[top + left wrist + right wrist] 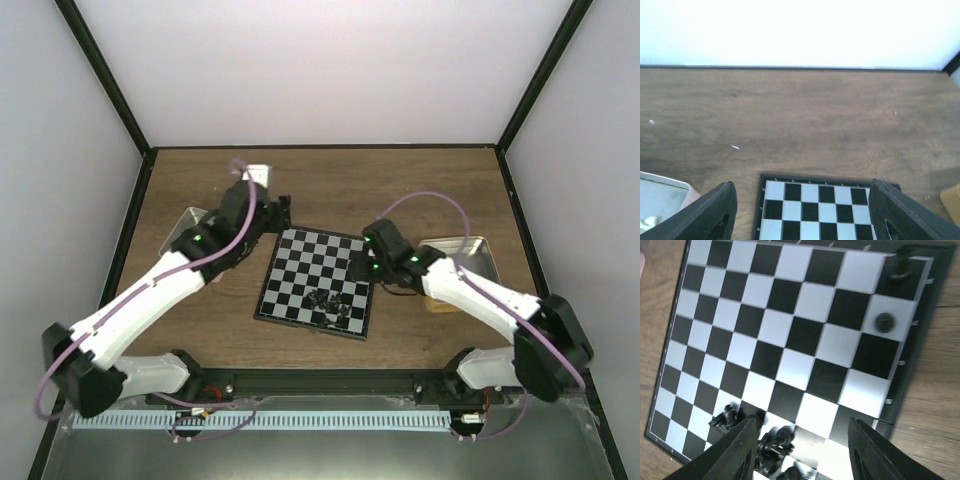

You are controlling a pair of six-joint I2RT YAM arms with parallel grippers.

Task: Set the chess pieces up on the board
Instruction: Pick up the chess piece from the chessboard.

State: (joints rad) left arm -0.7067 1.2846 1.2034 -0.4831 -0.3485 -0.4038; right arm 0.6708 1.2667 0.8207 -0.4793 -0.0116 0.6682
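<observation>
Right wrist: two chess pieces set on board; left hand, right hand spread.

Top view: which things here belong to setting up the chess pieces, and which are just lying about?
For the job:
board
black pieces, heaped near the board's front edge

Lying about:
left tin
right tin

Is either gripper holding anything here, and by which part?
Nothing is held. Fingers of the left gripper stand apart, empty; those of the right gripper are spread above chess pieces lying on the board.
</observation>
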